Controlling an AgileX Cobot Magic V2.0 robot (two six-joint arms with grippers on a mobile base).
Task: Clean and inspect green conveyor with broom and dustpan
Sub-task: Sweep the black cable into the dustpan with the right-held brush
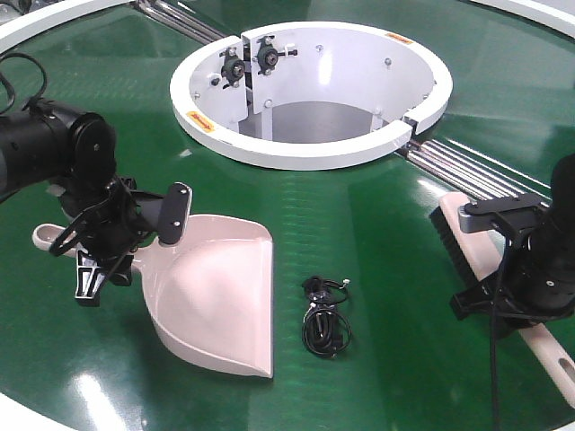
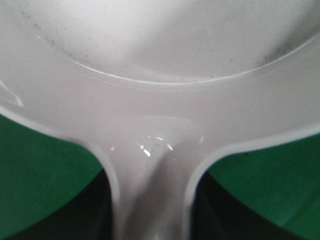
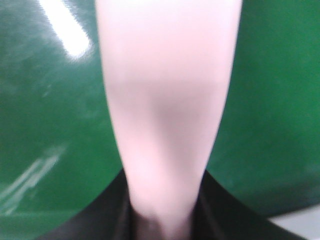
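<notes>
The pale pink dustpan (image 1: 216,301) lies on the green conveyor (image 1: 99,117) at the left, its open lip facing right. My left gripper (image 1: 106,244) is shut on the dustpan's handle; in the left wrist view the handle (image 2: 150,200) runs between the dark jaws and the scoop (image 2: 160,45) fills the top. At the right edge, my right gripper (image 1: 505,296) is shut on the broom (image 1: 476,256), whose black bristles (image 1: 449,238) point to the left. Its handle (image 3: 167,100) runs up from the jaws in the right wrist view.
A small bundle of black cable (image 1: 325,319) lies on the belt between dustpan and broom. The white ring-shaped hub (image 1: 305,154) sits behind it, with metal rollers (image 1: 467,171) exposed at its right. The belt's white rim (image 1: 27,404) curves along the near edge.
</notes>
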